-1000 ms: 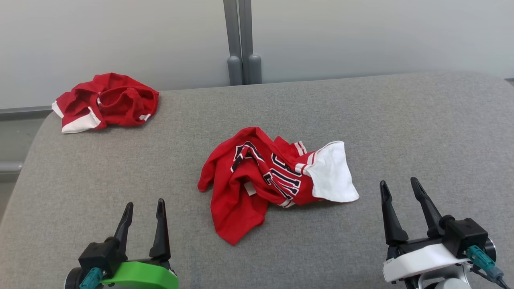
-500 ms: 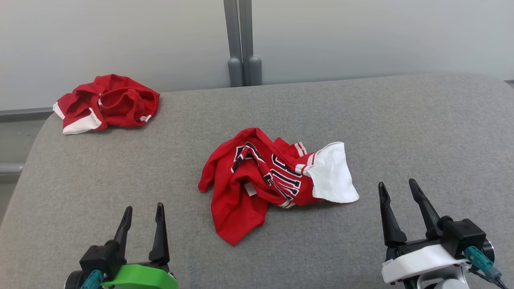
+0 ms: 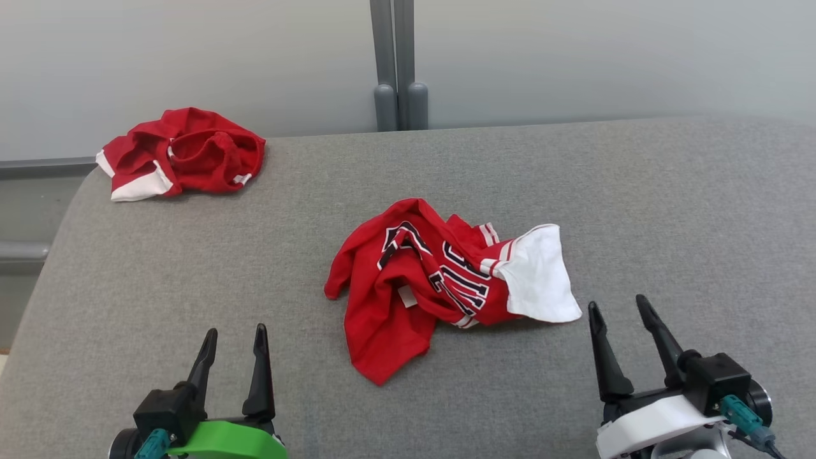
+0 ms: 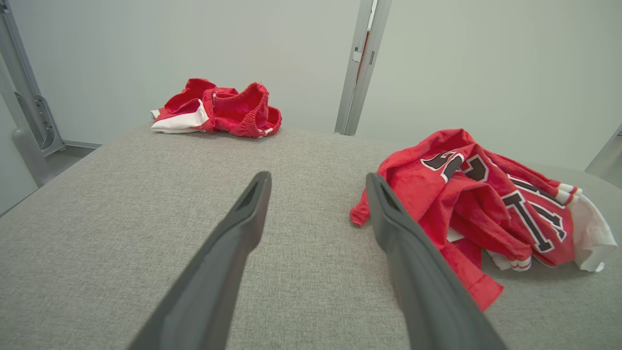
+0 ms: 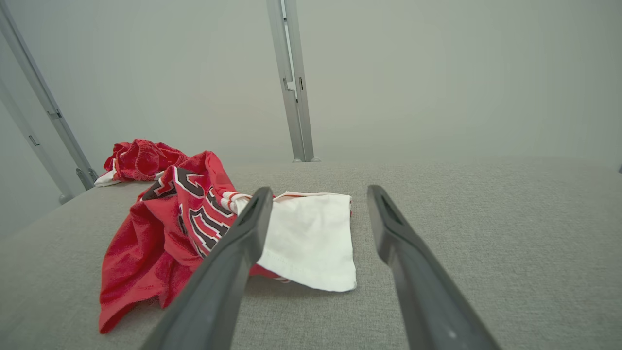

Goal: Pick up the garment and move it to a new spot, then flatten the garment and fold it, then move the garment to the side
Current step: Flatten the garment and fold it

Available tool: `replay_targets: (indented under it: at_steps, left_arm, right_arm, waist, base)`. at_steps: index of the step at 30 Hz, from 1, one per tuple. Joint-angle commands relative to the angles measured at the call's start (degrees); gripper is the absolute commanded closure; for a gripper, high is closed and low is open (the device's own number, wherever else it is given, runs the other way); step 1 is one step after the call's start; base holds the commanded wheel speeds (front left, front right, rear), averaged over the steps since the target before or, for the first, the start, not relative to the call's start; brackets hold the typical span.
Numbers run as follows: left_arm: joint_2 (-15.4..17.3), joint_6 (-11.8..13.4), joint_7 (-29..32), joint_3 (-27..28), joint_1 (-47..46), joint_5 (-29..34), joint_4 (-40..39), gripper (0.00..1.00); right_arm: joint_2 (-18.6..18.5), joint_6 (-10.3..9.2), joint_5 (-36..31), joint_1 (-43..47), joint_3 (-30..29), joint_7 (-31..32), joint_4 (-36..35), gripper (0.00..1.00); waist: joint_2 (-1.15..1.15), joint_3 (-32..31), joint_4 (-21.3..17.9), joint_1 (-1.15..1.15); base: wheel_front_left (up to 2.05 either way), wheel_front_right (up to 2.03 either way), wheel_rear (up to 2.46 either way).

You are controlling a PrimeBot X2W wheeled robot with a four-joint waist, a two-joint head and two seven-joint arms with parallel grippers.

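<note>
A crumpled red garment (image 3: pixel 421 287) with dark lettering and a white panel (image 3: pixel 539 280) lies in the middle of the grey padded table (image 3: pixel 669 191). My left gripper (image 3: pixel 235 329) stands open near the front edge, to the garment's left and apart from it. At the front right my right gripper (image 3: pixel 617 303) is open too, its fingertips just short of the white panel. In the left wrist view the garment (image 4: pixel 466 194) lies right of the open left gripper (image 4: pixel 317 177). The right wrist view has the garment (image 5: pixel 165 228) left of the open right gripper (image 5: pixel 319 190), its white panel (image 5: pixel 311 238) between the fingers' lines.
A second bunched red and white garment (image 3: pixel 182 159) sits at the table's far left corner, also visible as a red heap (image 4: pixel 218 107) in the left wrist view. A grey post (image 3: pixel 398 64) rises behind the table's far edge. The table's left edge curves down near that heap.
The head camera has shifted slightly, so the whole picture slid right. Both grippers sit a little lower in it and stay open. The garments lie as before.
</note>
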Motion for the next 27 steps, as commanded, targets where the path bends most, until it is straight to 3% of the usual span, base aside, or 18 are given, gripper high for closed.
replay_targets:
  at_steps: [1,18,19,21,22,23,27]
  left_arm:
    - [0.0,-0.4,0.0,-0.3,-0.4,0.9,0.0,0.0]
    - [-0.1,0.2,0.0,-3.7,-3.5,-0.6,-1.0,0.0]
    - [-0.1,0.3,0.0,-3.8,-3.5,-0.7,-1.0,0.0]
    - [-0.1,0.4,0.0,-3.8,-3.5,-0.8,-1.1,0.0]
    - [-0.1,0.5,0.0,-3.9,-3.5,-0.9,-1.2,0.0]
    - [-0.1,0.6,0.0,-3.9,-3.5,-1.0,-1.2,0.0]
    - [-0.1,0.8,0.0,-3.8,-3.2,-1.2,-1.6,0.0]
  right_arm:
    - [-0.1,0.0,-0.9,0.1,0.6,-0.2,0.9,0.0]
    - [-0.2,0.0,-7.8,-10.6,1.9,-0.2,19.4,0.0]
    - [-0.2,0.0,-8.0,-11.1,1.5,-0.2,19.6,0.12]
    - [-0.2,-0.01,-8.0,-11.5,0.2,-0.2,19.6,0.63]
    - [-0.2,0.0,-7.8,-11.4,-0.5,-0.2,19.4,0.76]
    - [-0.2,0.0,-7.5,-11.4,-1.2,-0.2,18.8,1.0]
    - [-0.2,0.0,-7.1,-11.1,-2.7,-0.2,15.5,1.0]
  waist:
    - [0.0,0.6,1.2,0.0]
    - [0.0,6.7,10.8,0.0]
    - [0.0,6.8,11.0,0.0]
    - [0.0,6.9,11.3,0.0]
    - [0.0,6.9,11.3,0.0]
    - [0.0,6.9,11.3,0.0]
    - [0.0,7.0,11.0,0.0]
  base:
    - [0.0,0.0,0.0]
    - [0.0,0.0,0.0]
    - [0.0,0.0,0.0]
    - [0.0,0.0,0.0]
    - [0.0,0.0,0.0]
    - [0.0,0.0,0.0]
    - [0.0,0.0,0.0]
